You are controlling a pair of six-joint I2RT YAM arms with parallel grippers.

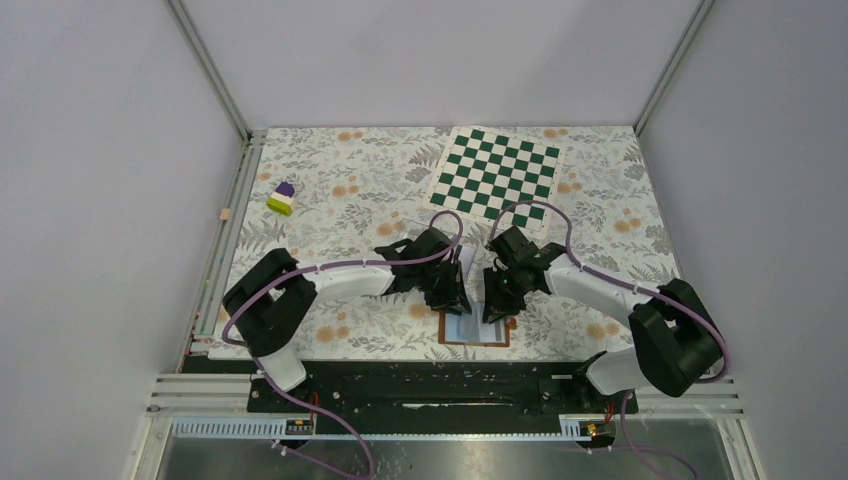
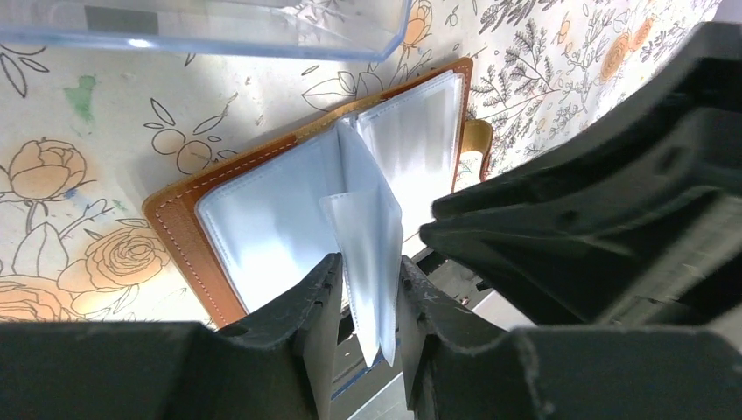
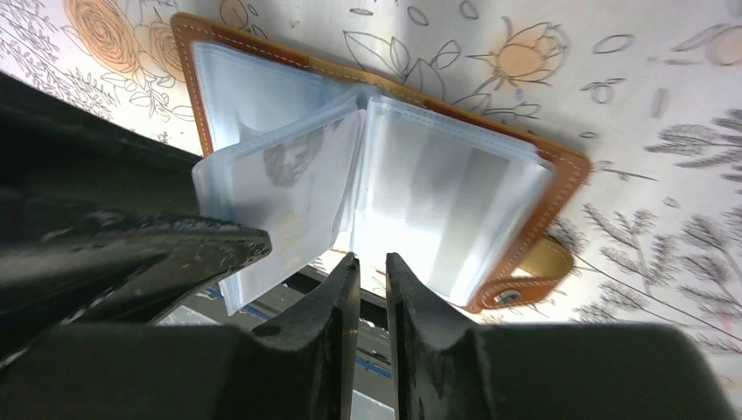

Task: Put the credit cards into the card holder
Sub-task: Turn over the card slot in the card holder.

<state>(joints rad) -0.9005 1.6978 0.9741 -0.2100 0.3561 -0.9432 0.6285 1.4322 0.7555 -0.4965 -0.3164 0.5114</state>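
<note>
The brown card holder (image 1: 475,330) lies open near the table's front edge, its pale blue-grey pockets (image 2: 262,219) facing up. My left gripper (image 2: 369,262) is part open around one pocket sleeve and holds it raised off the others. In the right wrist view a whitish credit card (image 3: 293,197) with a faint face print shows inside that raised sleeve. My right gripper (image 3: 372,258) hovers over the card holder's (image 3: 455,201) right half. Its jaws stand a little apart with nothing between them. Both grippers (image 1: 450,295) (image 1: 498,305) meet over the holder in the top view.
A clear plastic case (image 2: 201,26) lies just beyond the card holder, a dark stripe showing through it. A green-and-white chessboard (image 1: 497,175) lies at the back. A small purple, white and green block stack (image 1: 282,198) stands at the left. The black base rail (image 1: 430,385) runs right below the holder.
</note>
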